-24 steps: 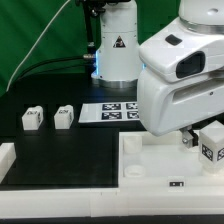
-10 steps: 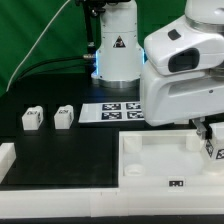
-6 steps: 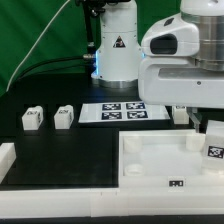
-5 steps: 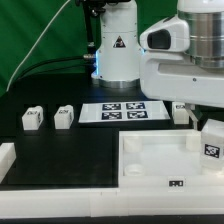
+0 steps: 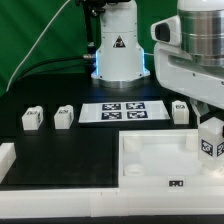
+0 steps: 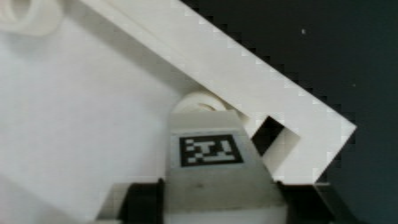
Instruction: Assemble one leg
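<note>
1. Panda arm (image 5: 195,60) fills the exterior view's right and hangs over the tray's near corner on that side.
2. Tray (image 5: 150,178) lies flat at the front. In the wrist view its corner socket (image 6: 201,101) peeks out just past the leg's tip.
3. Marker board (image 5: 122,110) sits behind the tray, not in play.
4. Gripper (image 6: 217,192) is closed down narrow on the leg (image 5: 211,141), one finger on each side, tag facing the wrist camera. I can't tell whether the leg touches the socket.
5. Spares: first spare leg (image 5: 32,119) and second spare leg (image 5: 65,116) are on the exterior view's left. Third spare leg (image 5: 181,112) is just behind the tray.
6. Risks, my read:
   - The leg looks slightly off the socket's centre. Pushing down could catch it on the tray wall (image 6: 231,65) and jam or tilt it.
   - A tilted leg could twist in the fingers.
   - Side load could shove the tray.
</note>
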Robot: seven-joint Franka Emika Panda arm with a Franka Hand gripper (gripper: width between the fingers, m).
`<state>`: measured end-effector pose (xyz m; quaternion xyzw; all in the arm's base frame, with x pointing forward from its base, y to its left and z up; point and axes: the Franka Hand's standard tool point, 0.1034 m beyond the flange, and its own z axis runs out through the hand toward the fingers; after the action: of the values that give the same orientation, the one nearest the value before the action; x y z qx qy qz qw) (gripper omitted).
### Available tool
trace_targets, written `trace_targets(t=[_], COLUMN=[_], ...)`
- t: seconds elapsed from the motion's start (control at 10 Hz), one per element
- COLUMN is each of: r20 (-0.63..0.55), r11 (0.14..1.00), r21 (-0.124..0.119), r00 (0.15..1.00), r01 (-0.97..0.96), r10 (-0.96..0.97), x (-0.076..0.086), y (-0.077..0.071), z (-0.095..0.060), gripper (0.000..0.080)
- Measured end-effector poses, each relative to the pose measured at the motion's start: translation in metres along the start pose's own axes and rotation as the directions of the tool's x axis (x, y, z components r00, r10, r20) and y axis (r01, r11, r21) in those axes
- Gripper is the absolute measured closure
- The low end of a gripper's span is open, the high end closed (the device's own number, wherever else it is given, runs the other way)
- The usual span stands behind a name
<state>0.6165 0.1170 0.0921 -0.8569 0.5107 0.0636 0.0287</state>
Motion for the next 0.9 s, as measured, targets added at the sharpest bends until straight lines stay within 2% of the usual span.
trace_targets(t=[0.1,0.2,0.4,0.5,0.6,0.7,0.8,0.9], r20=[0.020,0.034,0.034,0.034,0.034,0.037,0.048,0.054], r11=[0.988,0.976,0.978,0.978,0.984,0.992,0.997,0.998], r21=[0.006,0.008,0.007,0.006,0.007,-0.001,-0.022,-0.025], r00=[0.988,0.976,0.977,0.977,0.983,0.992,0.996,0.997], r01=[-0.152,-0.216,-0.210,-0.209,-0.181,-0.123,-0.073,0.061], r10=[0.152,0.216,0.210,0.209,0.180,0.123,0.074,-0.060], x=[-0.0030,-0.0037,-0.0051,-0.0054,-0.0056,-0.0058,-0.0064,-0.0061], y=[-0.0015,-0.0020,-0.0022,-0.0021,-0.0021,-0.0010,0.0005,0.0002], z=[0.0001,0.0001,0.0010,0.0015,0.0018,0.0026,0.0039,0.0037], gripper=[0.0502,0.0502,0.0490,0.0310,0.0310,0.0185,0.0157,0.0151])
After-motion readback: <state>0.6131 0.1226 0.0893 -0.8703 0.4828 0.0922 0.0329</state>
